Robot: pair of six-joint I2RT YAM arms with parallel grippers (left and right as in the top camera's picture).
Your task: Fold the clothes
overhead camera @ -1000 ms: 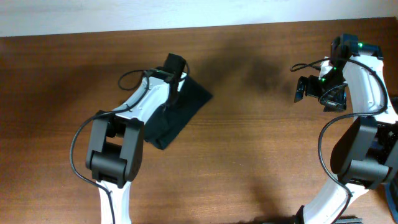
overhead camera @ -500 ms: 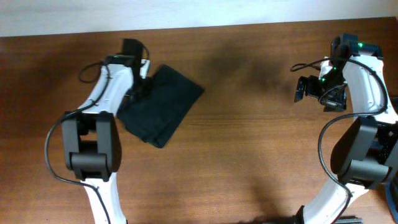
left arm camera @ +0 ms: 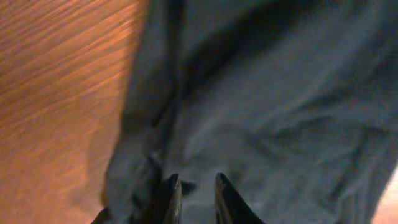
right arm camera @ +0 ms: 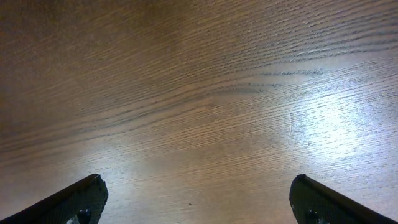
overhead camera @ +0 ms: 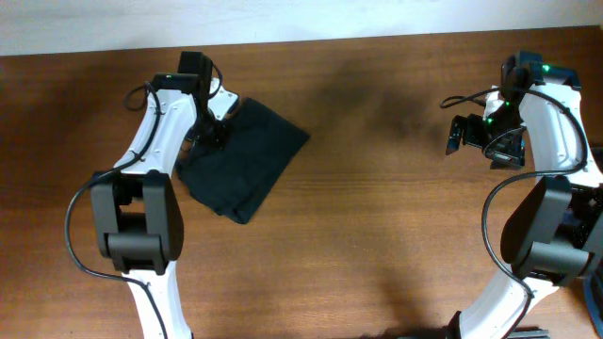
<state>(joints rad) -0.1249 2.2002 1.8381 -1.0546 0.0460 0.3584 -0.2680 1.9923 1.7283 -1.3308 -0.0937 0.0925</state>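
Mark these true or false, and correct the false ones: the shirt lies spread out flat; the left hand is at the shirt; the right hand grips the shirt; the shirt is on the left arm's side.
1. The black T-shirt lies spread out flat. False: it is folded into a compact bundle.
2. The left hand is at the shirt's edge. True.
3. The right hand grips the shirt. False: it hangs open over the bare table, far from the shirt.
4. The shirt lies on the left arm's side. True.
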